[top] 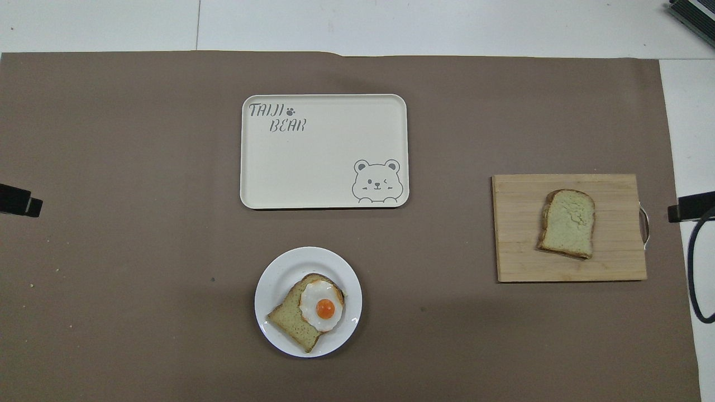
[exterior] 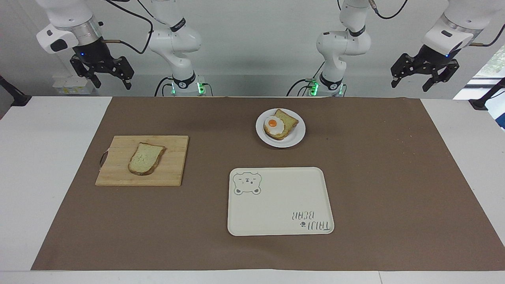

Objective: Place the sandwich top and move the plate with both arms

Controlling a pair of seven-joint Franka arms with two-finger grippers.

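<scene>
Nearest the facing camera lies the bear tray (exterior: 280, 201), the plate (exterior: 294, 138) at its twelve o'clock, the sandwich top (exterior: 146, 158) on a cutting board (exterior: 173, 165); only this view shows left gripper (exterior: 425, 79) and right gripper (exterior: 104, 75) raised, spread wide, empty.

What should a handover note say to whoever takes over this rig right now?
Left pincer: open, empty, raised at the left arm's end of the table, waiting.
Right pincer: open, empty, raised at the right arm's end.
Sandwich top: lying flat on the cutting board, toward the right arm's end.
Plate: nearer the robots than the bear tray, holding the bread slice with fried egg.
Done: nothing yet.
Left: put the sandwich top on the egg slice, then move the plate with both arms.
</scene>
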